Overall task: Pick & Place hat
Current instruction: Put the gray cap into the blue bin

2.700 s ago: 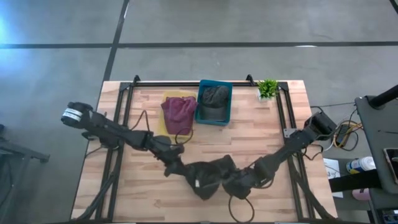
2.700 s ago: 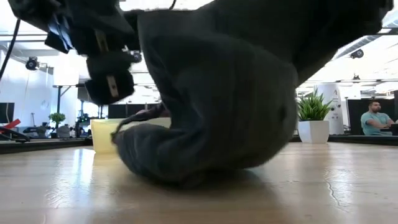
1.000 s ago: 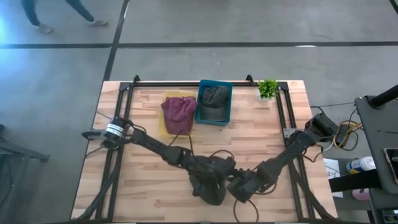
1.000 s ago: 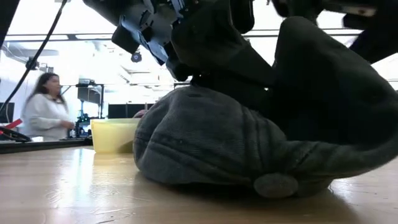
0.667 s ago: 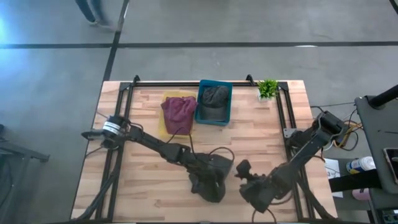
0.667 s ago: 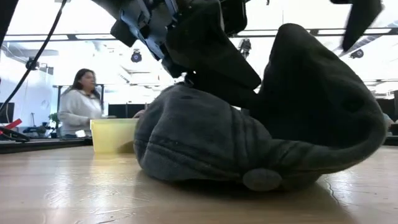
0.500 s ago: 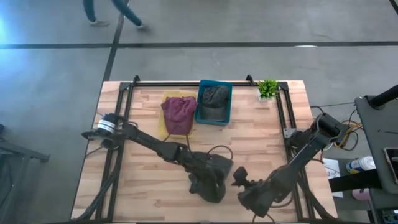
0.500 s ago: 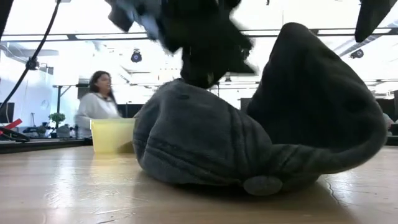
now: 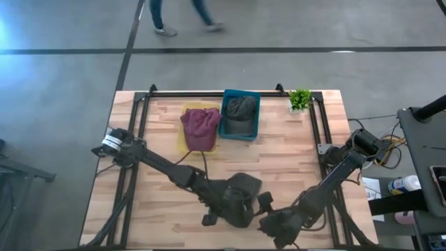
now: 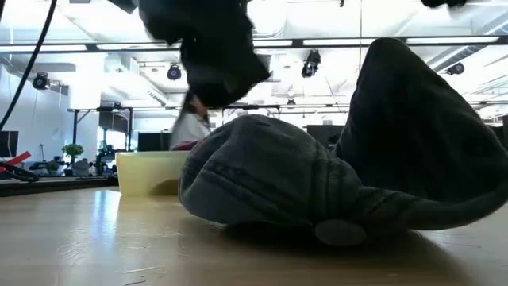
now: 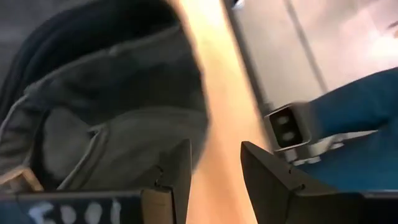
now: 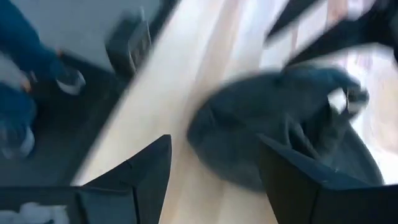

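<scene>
- From overhead I see the dark grey cap lying on the wooden table near the front edge, between my two arms.
- My left gripper sits just beside the cap's left side; the left wrist view shows its fingers apart with nothing between them, cap fabric just ahead.
- My right gripper hovers just right of the cap; its wrist camera shows both fingers spread wide, empty, the cap lying on the wood beyond.
- The low view gives me what overhead can't: the cap rests on the table crumpled, one part standing up high on the right.
- Overhead also shows the back of the table: a maroon hat on a yellow tray, a blue bin holding a grey hat, and a small green plant.
</scene>
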Motion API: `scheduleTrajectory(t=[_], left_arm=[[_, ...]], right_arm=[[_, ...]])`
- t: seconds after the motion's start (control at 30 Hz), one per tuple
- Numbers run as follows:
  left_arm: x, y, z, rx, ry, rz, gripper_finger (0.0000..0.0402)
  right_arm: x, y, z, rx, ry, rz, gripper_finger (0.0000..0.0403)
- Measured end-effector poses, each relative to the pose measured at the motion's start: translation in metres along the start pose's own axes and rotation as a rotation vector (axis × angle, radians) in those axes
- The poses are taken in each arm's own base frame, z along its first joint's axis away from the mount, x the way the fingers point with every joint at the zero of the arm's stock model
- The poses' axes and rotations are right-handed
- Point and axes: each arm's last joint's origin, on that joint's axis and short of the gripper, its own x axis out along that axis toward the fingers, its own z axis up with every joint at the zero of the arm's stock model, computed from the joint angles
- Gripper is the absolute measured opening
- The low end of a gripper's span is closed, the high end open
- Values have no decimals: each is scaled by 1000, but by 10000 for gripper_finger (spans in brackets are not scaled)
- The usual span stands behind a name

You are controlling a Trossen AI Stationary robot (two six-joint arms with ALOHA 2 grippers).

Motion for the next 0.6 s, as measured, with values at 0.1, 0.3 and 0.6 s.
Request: scheduleTrajectory(t=[0.1,0.3,0.6], left_arm=[[8,7,-8,23,20,39,133],[14,27,-31,19,93,93,133],[15,32,-49,-15,151,111,133]], right_arm=[[-1,-5,14,90,-71,-5,221],[12,-25,32,226,-99,4,221],[71,-38,39,416,5,-23,221]])
